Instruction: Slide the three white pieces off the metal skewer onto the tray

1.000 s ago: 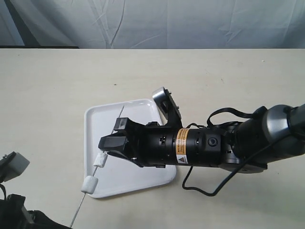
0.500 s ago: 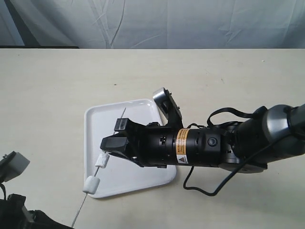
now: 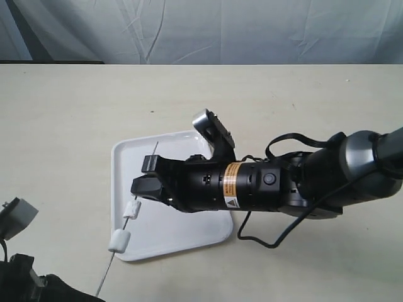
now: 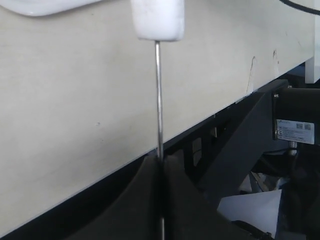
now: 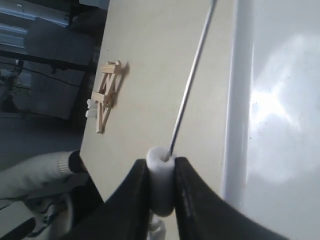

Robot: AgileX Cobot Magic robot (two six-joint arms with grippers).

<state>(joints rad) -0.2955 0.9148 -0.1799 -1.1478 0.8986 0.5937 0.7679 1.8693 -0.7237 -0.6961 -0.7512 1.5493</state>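
1. The desk (image 3: 69, 126) has a pale cream top, plain and flat.
2. A white tray (image 3: 123, 170) lies flat on it, turned a little aslant.
3. A black cable (image 3: 257, 242) loops over the desk just beside one tray corner.

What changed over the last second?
The right arm rolled and edged left, and the skewer tip swung slightly left with it. Nothing was taken or released: right fingers stay shut on one piece, left fingers on the skewer, and two other pieces stay threaded by the tray edge.
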